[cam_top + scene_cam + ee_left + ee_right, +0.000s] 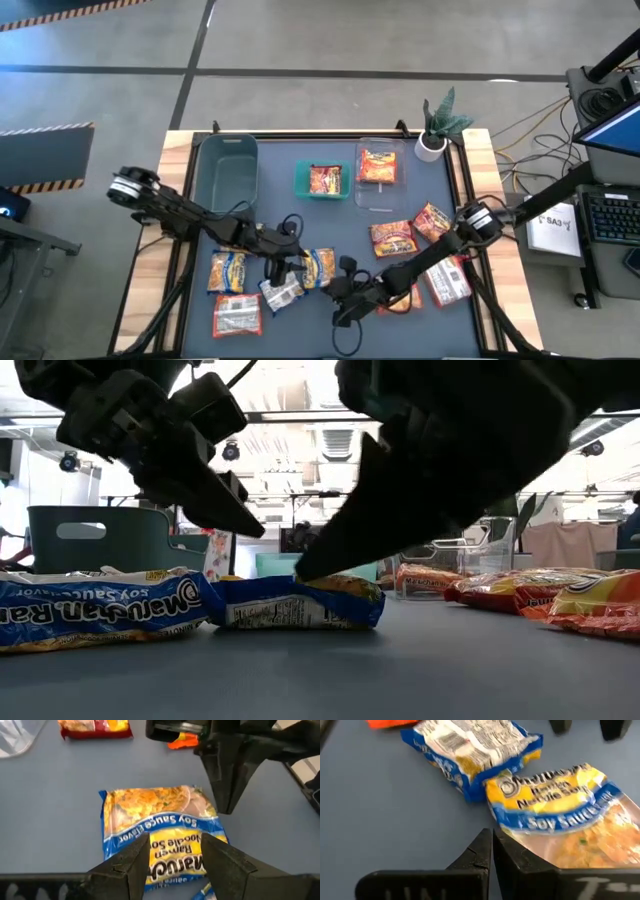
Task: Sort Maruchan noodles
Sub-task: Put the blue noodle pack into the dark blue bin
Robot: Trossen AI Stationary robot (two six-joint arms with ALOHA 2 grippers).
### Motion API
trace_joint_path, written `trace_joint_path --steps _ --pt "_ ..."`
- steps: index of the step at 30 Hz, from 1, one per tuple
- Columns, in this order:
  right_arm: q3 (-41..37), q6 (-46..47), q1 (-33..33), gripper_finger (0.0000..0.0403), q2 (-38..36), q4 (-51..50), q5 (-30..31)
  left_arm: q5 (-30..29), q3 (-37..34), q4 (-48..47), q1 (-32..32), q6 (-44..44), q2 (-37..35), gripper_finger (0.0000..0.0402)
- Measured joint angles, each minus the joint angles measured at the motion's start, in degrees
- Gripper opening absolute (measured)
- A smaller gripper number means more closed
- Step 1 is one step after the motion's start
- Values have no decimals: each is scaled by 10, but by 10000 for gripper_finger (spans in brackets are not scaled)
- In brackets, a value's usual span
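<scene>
A yellow-and-blue Maruchan noodle packet (155, 825) lies flat on the blue table mat, near the middle (318, 265). My left gripper (175, 857) hangs part open above it, both fingers over its middle, touching nothing. My right gripper (492, 847) is shut, with its tip at the packet's edge. A second yellow-and-blue packet (470, 750) lies face down beside it. Other packets lie at the near left (227, 270) and on the right (392, 237). My right gripper's shut fingertips (227, 805) meet the yellow-and-blue packet at the edge of its picture end (512, 837). They slant down from the table's near right side. The packet lies flat on the mat.
At the back stand a dark teal bin (228, 175), a small green bin (300, 180) with one packet and a clear bin (360, 195) with an orange-red packet. A potted plant (437, 125) is at the far right corner. A red-and-white packet (237, 316) lies near the front edge.
</scene>
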Motion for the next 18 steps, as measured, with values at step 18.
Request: trace_joint_path --steps 18 --pt "-17 46 -25 9 -28 -166 59 0 1 -7 0 17 5 160"
